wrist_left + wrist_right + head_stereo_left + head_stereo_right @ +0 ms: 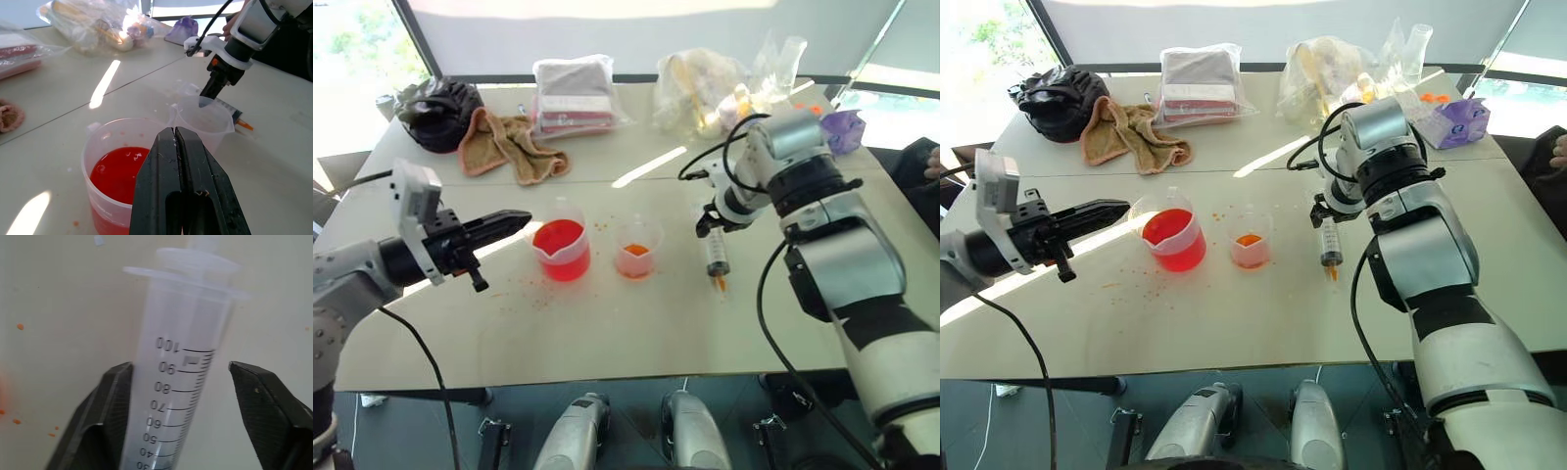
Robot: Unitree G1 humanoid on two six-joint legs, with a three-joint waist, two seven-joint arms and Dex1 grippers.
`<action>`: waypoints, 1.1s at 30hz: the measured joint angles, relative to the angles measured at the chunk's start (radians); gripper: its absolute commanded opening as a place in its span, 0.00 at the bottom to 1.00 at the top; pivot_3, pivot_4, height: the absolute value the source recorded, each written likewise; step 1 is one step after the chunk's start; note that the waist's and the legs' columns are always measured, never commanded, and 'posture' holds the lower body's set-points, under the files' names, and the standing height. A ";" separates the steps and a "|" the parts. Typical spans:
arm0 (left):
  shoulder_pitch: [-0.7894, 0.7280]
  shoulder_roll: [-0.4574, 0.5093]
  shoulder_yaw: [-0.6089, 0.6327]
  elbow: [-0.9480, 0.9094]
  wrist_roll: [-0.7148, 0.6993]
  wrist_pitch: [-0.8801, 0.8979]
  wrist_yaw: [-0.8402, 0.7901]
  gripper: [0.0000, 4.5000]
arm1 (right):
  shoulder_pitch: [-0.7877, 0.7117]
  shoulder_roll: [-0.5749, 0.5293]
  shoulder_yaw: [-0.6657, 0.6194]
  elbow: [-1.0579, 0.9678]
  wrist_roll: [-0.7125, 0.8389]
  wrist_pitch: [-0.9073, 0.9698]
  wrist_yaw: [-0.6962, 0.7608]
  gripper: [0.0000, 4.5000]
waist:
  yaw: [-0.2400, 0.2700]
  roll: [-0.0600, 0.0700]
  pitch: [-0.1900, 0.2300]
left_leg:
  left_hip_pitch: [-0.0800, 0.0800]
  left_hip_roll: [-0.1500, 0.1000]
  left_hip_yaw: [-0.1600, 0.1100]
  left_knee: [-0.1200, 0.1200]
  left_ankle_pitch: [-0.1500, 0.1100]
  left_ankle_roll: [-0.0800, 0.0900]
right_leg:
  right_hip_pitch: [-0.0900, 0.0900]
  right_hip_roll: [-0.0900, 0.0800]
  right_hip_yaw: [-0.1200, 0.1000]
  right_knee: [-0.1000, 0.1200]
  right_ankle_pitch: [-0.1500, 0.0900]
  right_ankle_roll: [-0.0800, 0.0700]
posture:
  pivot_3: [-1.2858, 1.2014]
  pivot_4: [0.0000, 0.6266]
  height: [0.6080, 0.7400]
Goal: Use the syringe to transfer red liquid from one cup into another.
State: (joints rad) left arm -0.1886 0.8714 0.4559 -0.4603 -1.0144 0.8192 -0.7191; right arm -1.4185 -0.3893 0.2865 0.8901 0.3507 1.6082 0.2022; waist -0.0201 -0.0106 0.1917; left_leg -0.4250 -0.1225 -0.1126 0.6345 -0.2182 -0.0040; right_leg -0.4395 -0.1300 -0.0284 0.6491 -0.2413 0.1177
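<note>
The syringe (181, 382), a clear graduated plastic barrel, is lying flat on the white table (607, 333), orange tip pointing toward the robot. The right claw (181, 396) is straddling it, one finger touching, the other apart. The left claw (182, 196) is hovering, pressed shut, beside the spouted beaker (561, 250).

Head cameras overlook the table (636, 323); wrist cameras sit close, sharing the syringe (176, 396).

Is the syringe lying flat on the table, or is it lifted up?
Lying flat. The syringe rests on the white table with its orange tip pointing toward the robot, beside the smaller cup.
</note>
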 measured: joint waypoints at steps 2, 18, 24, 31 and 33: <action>0.007 0.000 0.003 -0.013 -0.001 0.000 0.006 0.00 | 0.003 0.018 -0.021 0.002 -0.025 0.000 -0.004 0.32 | 0.000 0.000 0.000 | 0.000 0.000 0.000 0.000 0.001 0.001 | 0.000 0.001 0.001 0.000 0.001 -0.001 | 0.52 0.24 0.96; -0.027 0.013 0.009 -0.005 -0.017 -0.003 0.021 0.00 | 0.174 -0.096 -0.069 -0.490 -0.059 -0.316 0.211 0.32 | -0.004 0.001 0.000 | 0.000 0.009 0.002 0.000 0.001 0.002 | -0.002 0.010 0.001 0.000 0.005 -0.007 | 0.52 0.24 0.96; -0.110 0.033 -0.013 0.049 -0.003 -0.004 -0.001 0.00 | 0.311 -0.071 -0.263 -0.913 0.138 -0.551 0.435 0.32 | 0.000 0.000 0.000 | 0.001 0.012 0.002 -0.001 0.001 0.001 | -0.002 0.012 0.001 0.000 0.006 -0.009 | 0.52 0.24 0.96; -0.172 0.078 -0.013 0.100 0.004 -0.003 -0.032 0.00 | 0.383 0.016 -0.272 -1.041 0.274 -0.715 0.605 0.32 | 0.000 0.000 0.000 | 0.002 0.013 0.002 0.000 0.002 -0.001 | -0.001 0.013 0.001 0.000 0.007 -0.012 | 0.52 0.24 0.96; -0.176 0.090 -0.012 0.108 0.003 0.000 -0.037 0.00 | 0.389 0.052 -0.271 -1.039 0.282 -0.761 0.624 0.32 | 0.000 0.000 0.000 | 0.003 0.014 0.002 0.000 0.003 -0.001 | -0.001 0.014 0.001 0.000 0.008 -0.012 | 0.52 0.24 0.96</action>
State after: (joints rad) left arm -0.3648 0.9618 0.4435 -0.3525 -1.0113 0.8192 -0.7566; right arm -1.0294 -0.3371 0.0160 -0.1488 0.6332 0.8472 0.8265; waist -0.0200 -0.0107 0.1913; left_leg -0.4224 -0.1090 -0.1103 0.6347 -0.2156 -0.0047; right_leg -0.4404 -0.1165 -0.0273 0.6493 -0.2338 0.1060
